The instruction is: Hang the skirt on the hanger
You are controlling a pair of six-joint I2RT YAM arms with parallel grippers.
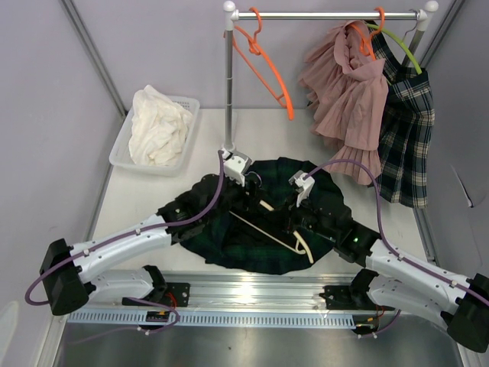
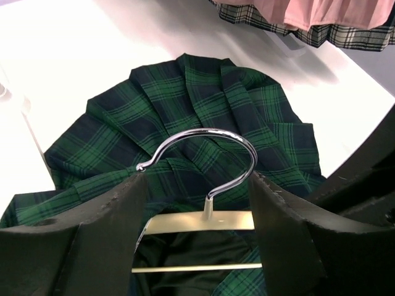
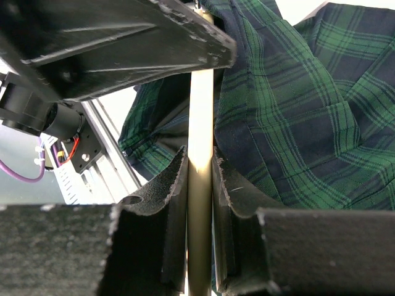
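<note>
Room came first: at the near edge of the table [image 1: 137, 199] the hem of the green plaid skirt [image 1: 260, 256] lay against the mounting rail [image 1: 252, 294], between your two arms. You had bare tabletop on the left of the cloth and a narrower bare strip on its right.

On the spread skirt lay the cream hanger [image 1: 304, 246], its far end toward the left arm.

Your right claw [image 3: 200, 185] was clenched on the hanger's pale bar, with both pads pressed flat to its sides and plaid cloth bunched just to the right of the grip.

Your left claw [image 2: 196, 185] stood released. Its fingers [image 2: 117, 209] were spread wide to either side of the chrome hook [image 2: 203, 132], with the hook's shank between them. I could not tell whether either finger touched the metal.

Beyond the hook, the skirt fanned out flat toward the far side.

Farther on, the rack post [image 1: 228, 84] rose just behind the left claw. A basket [image 1: 122, 149] of white cloth [image 1: 159, 126] sat at the far left corner, apart from the skirt.

On the top bar [image 1: 321, 14] hung an orange hanger [image 1: 267, 73], a pink garment [image 1: 348, 99] and a checked skirt [image 1: 405, 145] on a green hanger [image 1: 401, 44]. Their lower edges dropped close to the far right of the skirt.
</note>
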